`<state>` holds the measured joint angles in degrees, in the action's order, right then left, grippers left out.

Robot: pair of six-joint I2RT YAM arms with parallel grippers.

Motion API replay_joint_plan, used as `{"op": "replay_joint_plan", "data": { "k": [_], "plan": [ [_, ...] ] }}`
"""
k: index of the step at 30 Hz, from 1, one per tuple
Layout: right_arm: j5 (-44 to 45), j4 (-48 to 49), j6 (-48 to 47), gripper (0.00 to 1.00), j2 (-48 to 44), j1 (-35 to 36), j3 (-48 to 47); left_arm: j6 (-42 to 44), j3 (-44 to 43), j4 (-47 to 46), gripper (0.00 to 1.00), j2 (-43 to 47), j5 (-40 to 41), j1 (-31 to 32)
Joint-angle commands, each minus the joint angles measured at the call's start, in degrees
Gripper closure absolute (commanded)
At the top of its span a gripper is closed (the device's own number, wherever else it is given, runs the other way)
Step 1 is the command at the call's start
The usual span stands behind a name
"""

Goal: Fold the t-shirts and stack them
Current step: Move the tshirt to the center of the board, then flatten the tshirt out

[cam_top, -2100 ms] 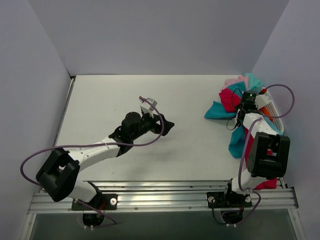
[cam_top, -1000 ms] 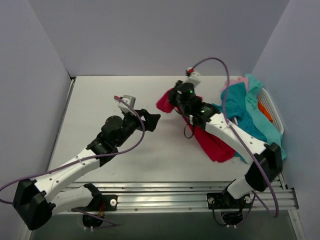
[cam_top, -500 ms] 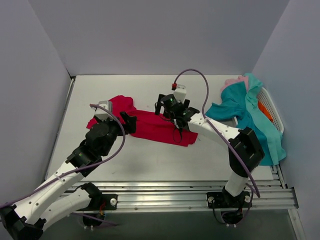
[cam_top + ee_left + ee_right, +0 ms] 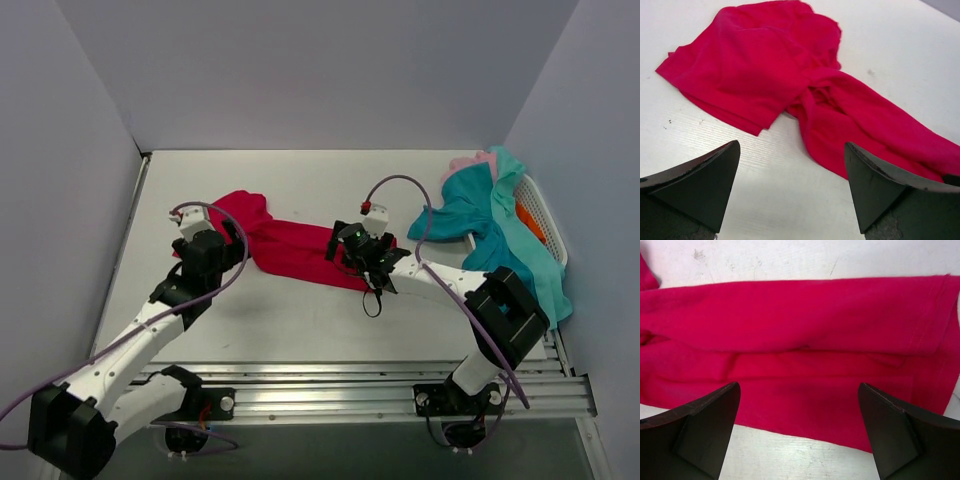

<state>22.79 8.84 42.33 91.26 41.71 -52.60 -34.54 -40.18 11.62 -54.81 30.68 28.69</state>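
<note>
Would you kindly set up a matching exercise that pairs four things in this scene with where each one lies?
Things:
1. red tee
2. teal tees
3. pink tee
4. basket

Places:
A. right edge of the table, partly under cloth
B. stretched out across the middle of the table
C. draped over the basket
D. far right corner, peeking out behind teal cloth

Pairs: 1-B; 2-C; 3-D; 4-A

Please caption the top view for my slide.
Open left gripper and right gripper at the ends of a crumpled crimson cotton t-shirt on the white table; teal t-shirts piled at right.
</note>
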Motion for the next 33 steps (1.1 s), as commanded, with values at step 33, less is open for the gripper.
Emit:
{"op": "replay_joint_plan", "data": {
  "k": [33],
  "plan": [
    [-1.8, 5.6, 1.2, 0.01, -2.1, 1.2, 6.1, -2.9, -6.8, -17.3, 0.25, -36.4, -3.8, -9.1]
  ]
}}
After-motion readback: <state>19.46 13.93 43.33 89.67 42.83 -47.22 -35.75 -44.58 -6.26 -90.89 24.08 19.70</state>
